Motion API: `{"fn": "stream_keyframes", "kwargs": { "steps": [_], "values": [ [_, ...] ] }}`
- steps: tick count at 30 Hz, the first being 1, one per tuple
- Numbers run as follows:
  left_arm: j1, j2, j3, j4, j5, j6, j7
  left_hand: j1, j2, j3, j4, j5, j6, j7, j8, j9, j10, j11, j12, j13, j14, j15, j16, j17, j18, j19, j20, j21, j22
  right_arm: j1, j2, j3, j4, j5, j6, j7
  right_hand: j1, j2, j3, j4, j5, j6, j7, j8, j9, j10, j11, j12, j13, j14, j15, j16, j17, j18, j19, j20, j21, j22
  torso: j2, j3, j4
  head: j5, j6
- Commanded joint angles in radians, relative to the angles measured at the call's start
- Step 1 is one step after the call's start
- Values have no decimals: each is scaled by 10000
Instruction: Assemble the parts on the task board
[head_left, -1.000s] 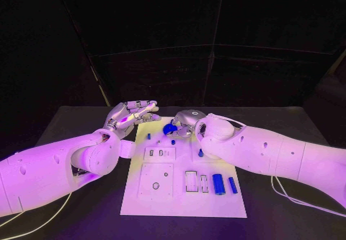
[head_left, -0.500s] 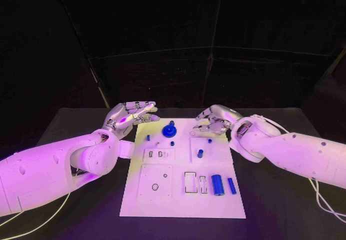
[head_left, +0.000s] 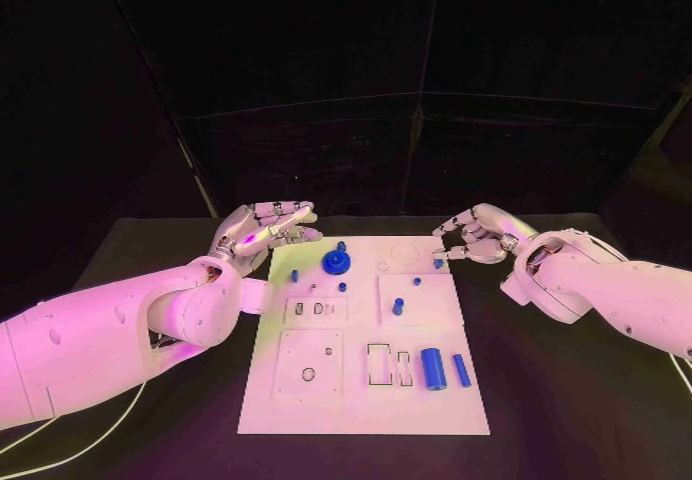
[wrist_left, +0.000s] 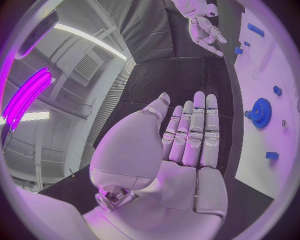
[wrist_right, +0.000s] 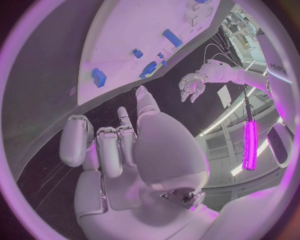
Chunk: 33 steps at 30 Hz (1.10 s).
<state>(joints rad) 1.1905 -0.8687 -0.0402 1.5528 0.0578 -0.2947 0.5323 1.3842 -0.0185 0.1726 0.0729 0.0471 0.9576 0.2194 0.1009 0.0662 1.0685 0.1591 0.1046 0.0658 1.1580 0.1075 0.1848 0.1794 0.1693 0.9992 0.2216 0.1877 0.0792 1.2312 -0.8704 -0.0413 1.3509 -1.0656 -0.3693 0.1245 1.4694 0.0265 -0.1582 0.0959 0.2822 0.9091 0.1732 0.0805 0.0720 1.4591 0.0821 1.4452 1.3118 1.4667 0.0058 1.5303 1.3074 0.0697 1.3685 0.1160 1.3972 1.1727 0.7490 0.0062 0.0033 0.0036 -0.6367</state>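
Standing on the far task board (head_left: 361, 400), the blue gear (head_left: 336, 263) looks placed; two blue cylinders (head_left: 446, 370) lie loose near right. Left robot hand (head_left: 260, 232) open, right robot hand (head_left: 476, 234) curled in, empty.

The head camera looked obliquely down from behind the near edge of the task board (head_left: 361, 400). Each wrist camera sat close behind its own palm, facing along the fingers. All three shared the board's far end.
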Motion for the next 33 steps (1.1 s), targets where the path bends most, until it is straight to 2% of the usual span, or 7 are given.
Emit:
{"fn": "stream_keyframes", "kwargs": {
  "steps": [1, 2, 9, 12, 16, 21, 33],
  "values": [
    [3, 66, 2, -32, -7, 137, 16, 1, 88, -14, -40, 12, -9, 54, -48, -12, -2, 45, -33, -9, 47, 12, -36, 17, 134, 54, -7, -39, -8, 3, 92, 2, -320, -265, 443, 86, 192, 24, -10, -107, -56, 53, -4, -50, -18, -7, 26, 5, 1199, 836, 16, 40, 1653, 90, 57, -28, 29, 11, 1, 27, 8, -29, 2],
    [1, 80, 1, -40, -7, 142, 12, 1, 88, -14, -40, 12, -9, 54, -48, -12, -2, 45, -33, -9, 47, 12, -36, 17, 134, 54, -7, -39, -8, 0, 123, 2, -410, -290, 479, 53, 221, 31, -3, -136, -62, 55, -3, -50, -18, -4, 26, 8, 1203, 837, 17, 42, 1658, 90, 58, -28, 29, 11, 7, 12, 33, -68, 13],
    [-6, 144, -4, -110, -7, 159, 10, 20, 100, 0, -61, 12, -3, 46, -55, -10, 6, 41, -43, -9, 50, 10, -49, 22, 134, 62, -8, -51, -15, -63, 430, 2, -1019, -392, 665, -37, 371, 77, 38, -292, -115, 67, 4, -50, -19, 1, 31, 17, 1213, 839, 21, 45, 1666, 91, 60, -24, 31, 10, 9, 41, -2, -87, -12],
    [-7, 168, -5, -145, -7, 165, 7, 20, 100, 0, -61, 12, -3, 46, -55, -10, 6, 41, -43, -9, 50, 10, -49, 22, 134, 62, -8, -51, -15, -73, 525, 2, -1180, -406, 759, -40, 437, 114, 69, -366, -157, 73, 6, -50, -20, 7, 32, 25, 1223, 841, 23, 49, 1678, 92, 56, -22, 27, 3, 9, 36, 22, -142, -19],
    [-7, 184, -5, -177, -7, 161, 2, 31, 105, 7, -75, 12, -1, 42, -63, -10, 10, 38, -51, -9, 51, 9, -60, 25, 134, 66, -9, -60, -20, -77, 580, 2, -1290, -453, 935, -65, 520, 165, 120, -461, -206, 107, 5, -37, -16, 15, 30, 35, 1235, 843, 23, 53, 1691, 92, 57, -22, 28, 5, 4, 6, 35, -206, -31],
    [-6, 190, -4, -226, -7, 154, 5, 31, 105, 7, -75, 12, -1, 42, -63, -10, 10, 38, -51, -9, 51, 9, -60, 25, 134, 66, -9, -60, -20, -80, 666, 1, -1386, -593, 1227, -154, 571, 203, 161, -545, -232, 179, 1, -7, -7, 27, 26, 49, 1251, 847, 20, 60, 1711, 91, 60, -22, 31, 12, 8, 16, 2, -220, -45],
    [-4, 163, -3, -314, -7, 136, 3, 31, 104, 7, -80, 13, -6, 47, -69, -11, 7, 40, -59, -10, 51, 9, -66, 26, 134, 68, -9, -65, -22, -85, 741, 0, -1472, -661, 1432, -248, 513, 296, 199, -596, -272, 364, -26, 65, 10, 109, 4, 137, 1345, 853, 6, 71, 1742, 85, 79, -31, 48, 48, 6, 16, 35, -234, -90]
  ]
}}
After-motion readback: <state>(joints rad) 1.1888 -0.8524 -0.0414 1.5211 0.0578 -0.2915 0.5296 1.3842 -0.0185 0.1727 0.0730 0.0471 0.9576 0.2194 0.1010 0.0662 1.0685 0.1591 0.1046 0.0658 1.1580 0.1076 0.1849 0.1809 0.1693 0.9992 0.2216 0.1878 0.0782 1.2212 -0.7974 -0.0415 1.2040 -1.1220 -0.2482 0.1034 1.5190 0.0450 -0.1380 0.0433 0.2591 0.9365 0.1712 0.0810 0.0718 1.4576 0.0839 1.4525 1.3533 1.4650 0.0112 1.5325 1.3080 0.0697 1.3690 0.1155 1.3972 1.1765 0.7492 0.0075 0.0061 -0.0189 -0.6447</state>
